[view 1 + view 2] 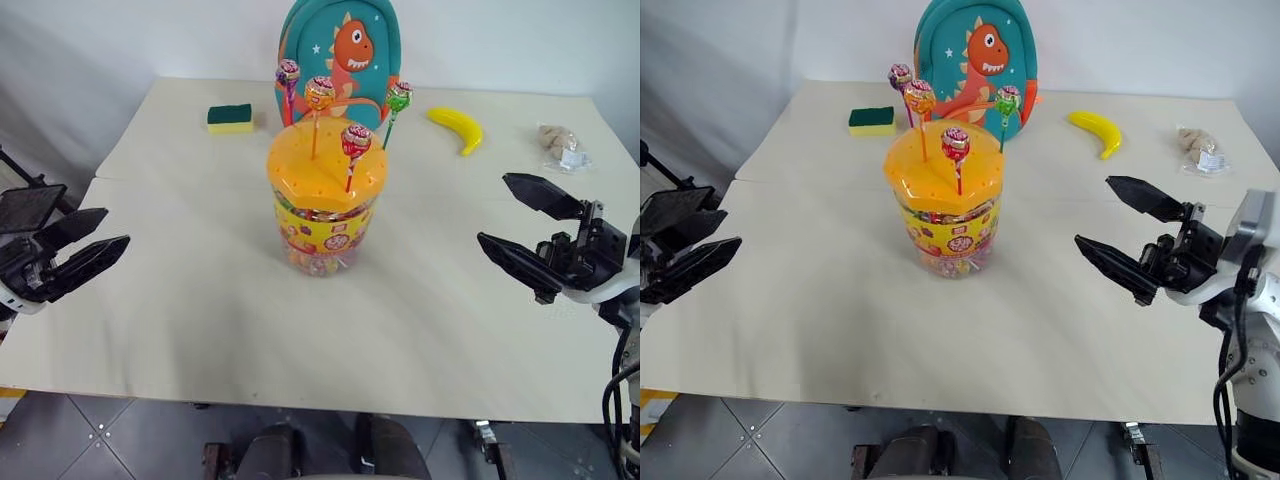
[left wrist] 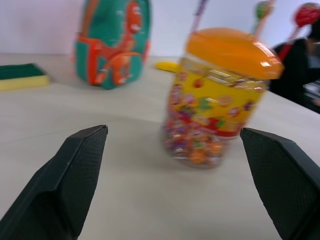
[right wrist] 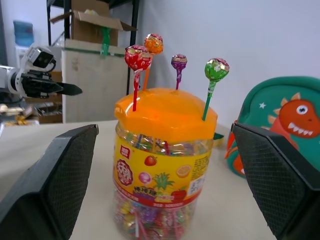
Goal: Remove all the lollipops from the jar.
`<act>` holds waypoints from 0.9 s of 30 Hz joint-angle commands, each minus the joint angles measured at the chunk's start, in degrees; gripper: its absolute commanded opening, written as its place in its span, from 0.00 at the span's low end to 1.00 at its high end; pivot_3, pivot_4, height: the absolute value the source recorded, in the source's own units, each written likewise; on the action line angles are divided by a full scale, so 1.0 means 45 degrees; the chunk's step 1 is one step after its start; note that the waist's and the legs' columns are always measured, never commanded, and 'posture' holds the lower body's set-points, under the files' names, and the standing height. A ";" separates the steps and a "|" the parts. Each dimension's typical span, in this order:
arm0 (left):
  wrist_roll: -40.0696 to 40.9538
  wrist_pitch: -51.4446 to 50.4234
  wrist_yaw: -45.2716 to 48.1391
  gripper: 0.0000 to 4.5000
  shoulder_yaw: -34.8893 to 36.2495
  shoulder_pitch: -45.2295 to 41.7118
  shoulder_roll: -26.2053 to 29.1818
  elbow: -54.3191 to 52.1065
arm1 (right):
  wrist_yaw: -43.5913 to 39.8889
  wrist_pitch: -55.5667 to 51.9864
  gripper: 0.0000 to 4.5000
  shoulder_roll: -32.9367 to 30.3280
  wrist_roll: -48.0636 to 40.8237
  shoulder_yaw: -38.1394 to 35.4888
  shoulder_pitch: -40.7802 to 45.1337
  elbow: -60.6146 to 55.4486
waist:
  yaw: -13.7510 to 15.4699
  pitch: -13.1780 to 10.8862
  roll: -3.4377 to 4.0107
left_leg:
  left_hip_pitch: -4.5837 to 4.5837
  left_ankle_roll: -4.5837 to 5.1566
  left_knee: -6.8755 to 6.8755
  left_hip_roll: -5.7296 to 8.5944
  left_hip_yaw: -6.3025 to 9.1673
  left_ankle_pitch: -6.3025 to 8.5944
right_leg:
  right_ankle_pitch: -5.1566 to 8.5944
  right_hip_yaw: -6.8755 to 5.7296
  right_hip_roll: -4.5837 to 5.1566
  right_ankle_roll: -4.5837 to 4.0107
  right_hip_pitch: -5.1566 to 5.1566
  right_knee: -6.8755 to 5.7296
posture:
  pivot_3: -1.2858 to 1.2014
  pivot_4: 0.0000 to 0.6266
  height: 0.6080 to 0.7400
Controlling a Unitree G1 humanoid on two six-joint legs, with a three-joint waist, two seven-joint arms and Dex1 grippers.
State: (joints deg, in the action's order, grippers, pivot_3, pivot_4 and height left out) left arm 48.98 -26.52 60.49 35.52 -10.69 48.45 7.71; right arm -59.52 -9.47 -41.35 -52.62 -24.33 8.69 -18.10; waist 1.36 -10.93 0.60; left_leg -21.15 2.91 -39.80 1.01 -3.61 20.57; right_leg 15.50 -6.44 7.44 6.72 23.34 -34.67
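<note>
The jar [image 1: 322, 225] is a clear tub of colourful candies with a yellow-red label and a domed orange lid [image 1: 326, 168], and it stands mid-table. Several lollipops stand upright in the lid's holes: purple [image 1: 288, 72], orange [image 1: 319, 92], green [image 1: 399, 96] and red-pink [image 1: 356, 140]. My left gripper [image 1: 117, 227] hovers open over the table's left edge, well away from the jar. On the other side of the jar, also apart from it, my right gripper [image 1: 493, 208] is open. Both point towards the jar with nothing between their fingers [image 3: 60, 185].
A teal dinosaur backpack [image 1: 340, 45] stands right behind the jar. A green-yellow sponge [image 1: 230, 118] lies at the back left, a banana [image 1: 458, 128] at the back right, and a small clear packet [image 1: 562, 145] near the right edge. The table's front edge [image 1: 300, 395] is close to me.
</note>
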 commanded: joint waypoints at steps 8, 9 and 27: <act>-0.2634 0.1475 -0.0700 1.00 -0.4637 -0.9095 -0.3346 0.3572 | 0.1329 0.0434 0.99 0.0943 -0.0041 -0.1438 0.0081 -0.0253 | 0.0333 0.0029 -0.0076 | -0.0029 0.0052 -0.0050 0.0085 -0.0035 -0.0020 | -0.0043 -0.0071 0.0001 0.0073 0.0006 -0.0020 | 0.52 0.24 1.00; -0.2880 0.1322 -0.0800 1.00 -0.4850 -0.9675 -0.3485 0.4224 | 0.1352 0.0442 0.99 0.1003 0.0014 -0.1437 0.0006 -0.0349 | 0.0324 0.0030 -0.0077 | -0.0026 0.0052 -0.0042 0.0083 -0.0039 -0.0020 | -0.0042 -0.0074 -0.0005 0.0072 0.0007 -0.0020 | 0.52 0.24 1.00; -0.5290 0.2602 0.0999 0.54 -0.5795 -1.4462 -0.5429 1.0229 | 0.2981 0.0662 1.00 0.2251 0.0365 -0.1376 -0.1196 -0.2117 | 0.0030 0.0026 -0.0082 | -0.0041 0.0054 -0.0044 0.0050 -0.0067 -0.0022 | -0.0038 -0.0090 -0.0035 0.0075 0.0020 0.0002 | 0.52 0.24 1.00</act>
State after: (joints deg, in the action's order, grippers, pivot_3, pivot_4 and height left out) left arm 26.05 -16.01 65.11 9.05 -73.74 23.90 54.20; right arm -46.70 -7.61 -31.23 -50.70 -29.60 3.55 -25.23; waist 1.49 -10.81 0.23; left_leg -21.34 3.15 -40.01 1.24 -3.90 20.48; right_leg 15.33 -6.84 7.30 7.06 23.43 -34.66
